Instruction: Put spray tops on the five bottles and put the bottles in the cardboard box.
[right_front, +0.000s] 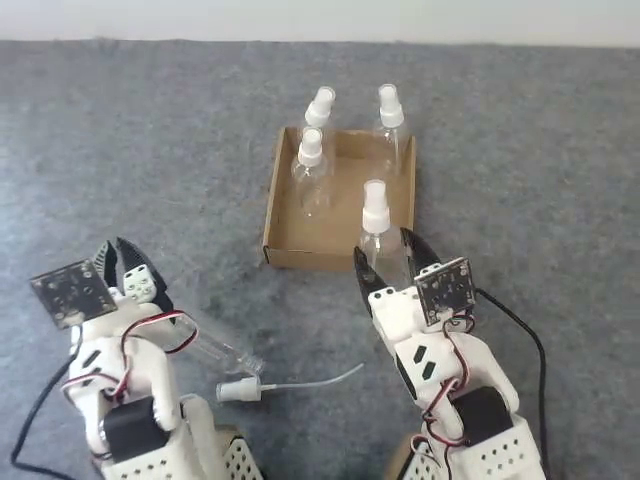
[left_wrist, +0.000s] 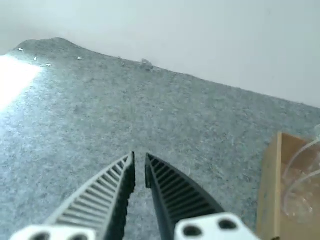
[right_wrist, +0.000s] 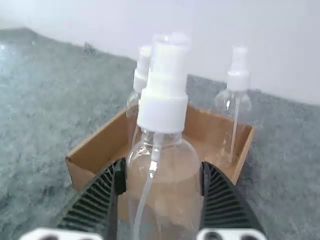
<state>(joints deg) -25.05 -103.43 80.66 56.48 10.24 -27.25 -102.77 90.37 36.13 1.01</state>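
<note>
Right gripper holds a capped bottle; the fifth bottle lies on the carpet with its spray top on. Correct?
No. The high view shows the fifth bottle lying uncapped, its spray top loose on the carpet beside it. The right gripper does hold a capped bottle.

setting reads as a small robotics test lab. grounds: desk (right_front: 130, 140) covered in grey felt-like cloth; plain white wall (right_front: 320, 18) along the top edge; left arm (right_front: 125, 395) at lower left and right arm (right_front: 450, 385) at lower right, both showing exposed wiring.
</note>
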